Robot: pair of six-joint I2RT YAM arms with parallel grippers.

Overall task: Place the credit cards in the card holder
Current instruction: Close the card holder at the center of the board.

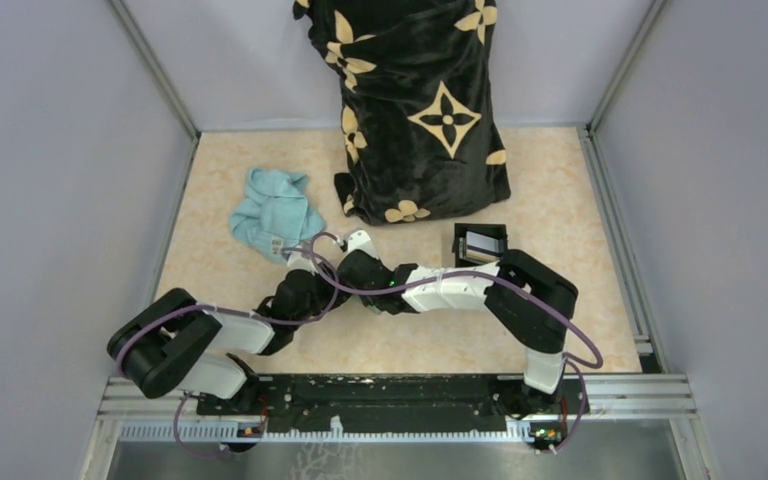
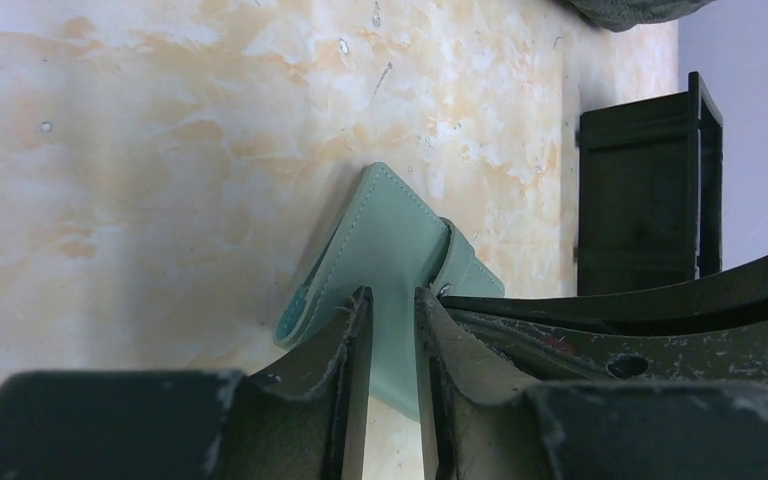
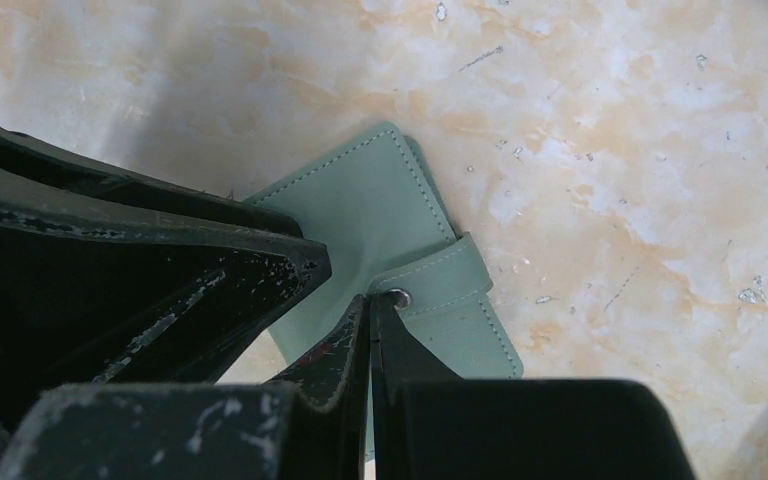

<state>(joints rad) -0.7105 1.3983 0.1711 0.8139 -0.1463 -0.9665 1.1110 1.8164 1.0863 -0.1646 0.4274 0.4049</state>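
The card holder [image 3: 360, 200], sage green, lies closed and flat on the marbled table, its strap [image 3: 450, 275] snapped across it. My right gripper [image 3: 372, 298] is shut, its tips touching the strap beside the metal snap. My left gripper [image 2: 393, 295] stands narrowly open over the card holder [image 2: 390, 235], whose green face shows between the fingers. In the top view both grippers meet mid-table and hide the card holder. Several credit cards show inside the black box [image 1: 460, 238].
A light blue cloth [image 1: 273, 212] lies crumpled to the left behind the grippers. A black flower-patterned pillow [image 1: 415, 110] stands at the back centre. The black box [image 2: 645, 190] is to the right of the card holder. Grey walls enclose the table.
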